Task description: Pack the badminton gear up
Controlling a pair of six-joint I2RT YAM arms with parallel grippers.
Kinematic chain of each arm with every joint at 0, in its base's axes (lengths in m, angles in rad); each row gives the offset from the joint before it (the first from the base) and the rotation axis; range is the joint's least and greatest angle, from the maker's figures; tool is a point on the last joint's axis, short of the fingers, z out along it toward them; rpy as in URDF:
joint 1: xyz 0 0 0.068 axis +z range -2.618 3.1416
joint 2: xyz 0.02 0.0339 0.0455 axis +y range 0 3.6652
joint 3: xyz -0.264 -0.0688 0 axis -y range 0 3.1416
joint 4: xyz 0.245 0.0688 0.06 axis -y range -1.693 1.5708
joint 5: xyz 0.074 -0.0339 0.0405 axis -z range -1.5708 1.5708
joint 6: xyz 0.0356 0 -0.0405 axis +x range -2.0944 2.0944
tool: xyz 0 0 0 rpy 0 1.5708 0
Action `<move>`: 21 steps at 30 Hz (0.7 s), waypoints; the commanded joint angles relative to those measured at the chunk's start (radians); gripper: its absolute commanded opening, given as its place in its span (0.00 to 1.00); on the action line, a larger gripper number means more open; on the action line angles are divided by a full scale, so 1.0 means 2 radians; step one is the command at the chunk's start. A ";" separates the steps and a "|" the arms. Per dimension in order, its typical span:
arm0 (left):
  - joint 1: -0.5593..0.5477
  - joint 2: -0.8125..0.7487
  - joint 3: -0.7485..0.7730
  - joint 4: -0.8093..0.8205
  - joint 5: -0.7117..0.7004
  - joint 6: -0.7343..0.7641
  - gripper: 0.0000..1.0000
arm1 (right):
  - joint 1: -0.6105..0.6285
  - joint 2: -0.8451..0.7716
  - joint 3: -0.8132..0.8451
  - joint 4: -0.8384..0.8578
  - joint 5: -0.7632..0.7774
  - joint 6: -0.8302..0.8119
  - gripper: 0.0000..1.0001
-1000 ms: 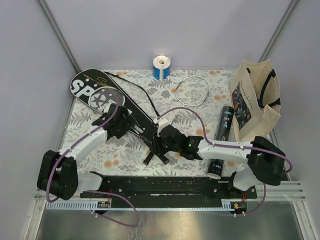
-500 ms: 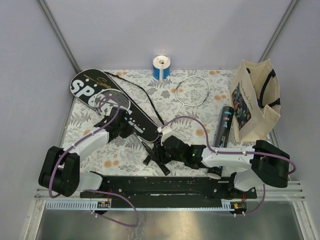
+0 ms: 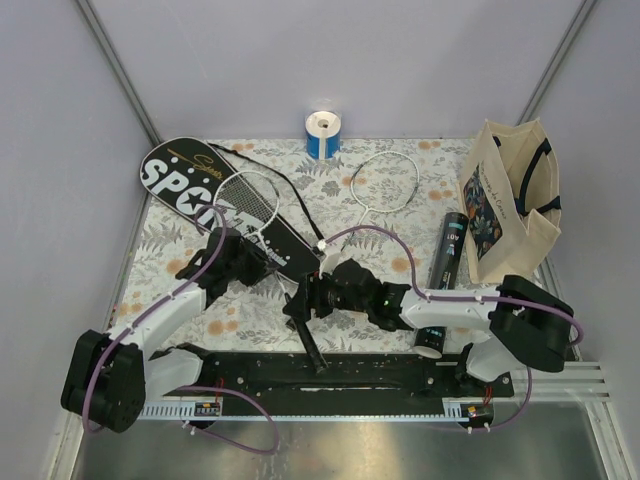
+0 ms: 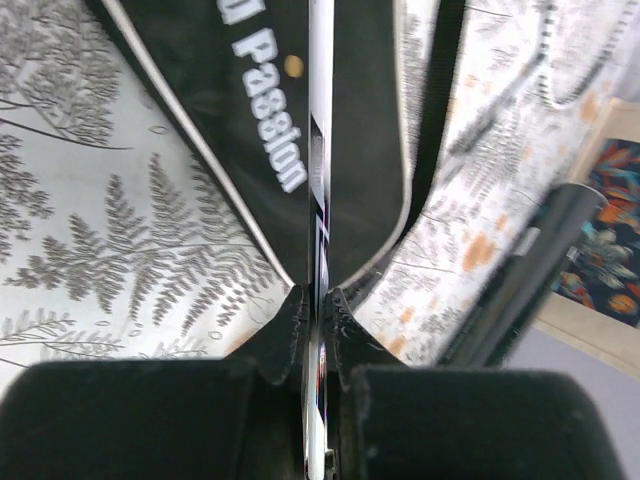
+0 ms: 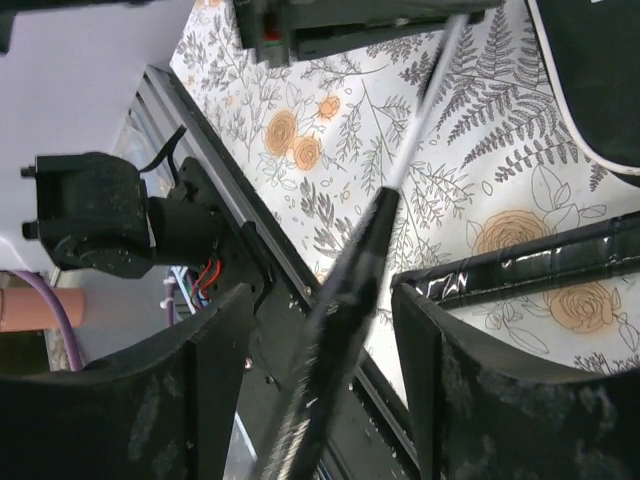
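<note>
- Black racket handle [image 5: 340,290] lies loose between the wide-spread jaws of my right gripper [image 5: 322,310], low in the middle of the top view.
- Just above it, my left gripper [image 4: 318,300] has its jaws clamped on the thin white shaft [image 4: 319,150].
- Beyond that, the racket head [image 3: 247,196] rests on the SPORT cover [image 3: 180,180], upper left of the counter [image 3: 165,255].
- To do this well, I'd steer the shaft along the cover's length, low and straight, with the right side only guiding.

Plain pale lavender walls [image 3: 330,60] rise beyond the left claw [image 3: 258,262], joined by slim grey metal corner posts [image 3: 115,65]. Beneath it a fern-and-flower printed bench [image 3: 160,240] lies evenly lit. In front of it runs a brushed steel ledge [image 3: 350,452].
</note>
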 commanded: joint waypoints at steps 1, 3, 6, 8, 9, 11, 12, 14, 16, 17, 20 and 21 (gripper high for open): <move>0.001 -0.066 -0.016 0.069 0.043 -0.021 0.00 | -0.023 0.038 -0.008 0.088 -0.079 0.049 0.65; 0.002 -0.092 -0.025 0.077 0.042 -0.026 0.00 | -0.024 0.058 -0.002 0.103 -0.100 0.056 0.64; 0.001 -0.116 -0.035 0.079 0.044 -0.031 0.00 | -0.025 0.071 -0.007 0.143 -0.120 0.072 0.56; 0.000 -0.126 -0.043 0.090 0.047 -0.034 0.00 | -0.025 0.075 -0.009 0.157 -0.124 0.075 0.47; 0.000 -0.130 -0.046 0.096 0.050 -0.034 0.00 | -0.025 0.075 -0.013 0.164 -0.124 0.077 0.37; 0.000 -0.133 -0.046 0.100 0.052 -0.025 0.00 | -0.025 0.069 -0.027 0.177 -0.109 0.082 0.06; 0.000 -0.132 -0.044 0.097 0.052 -0.018 0.00 | -0.027 0.064 -0.035 0.186 -0.103 0.085 0.00; 0.000 -0.130 -0.028 0.061 0.042 -0.004 0.39 | -0.034 0.050 -0.052 0.205 -0.088 0.097 0.00; 0.000 -0.130 -0.012 0.026 0.034 0.008 0.66 | -0.047 0.036 -0.068 0.217 -0.076 0.105 0.00; 0.000 -0.130 -0.007 0.012 0.028 0.014 0.74 | -0.051 0.028 -0.072 0.217 -0.071 0.106 0.00; 0.000 -0.124 0.023 -0.034 0.010 0.030 0.79 | -0.070 0.008 -0.080 0.207 -0.060 0.103 0.00; 0.000 -0.118 0.036 -0.056 0.003 0.035 0.80 | -0.076 0.002 -0.082 0.198 -0.054 0.102 0.00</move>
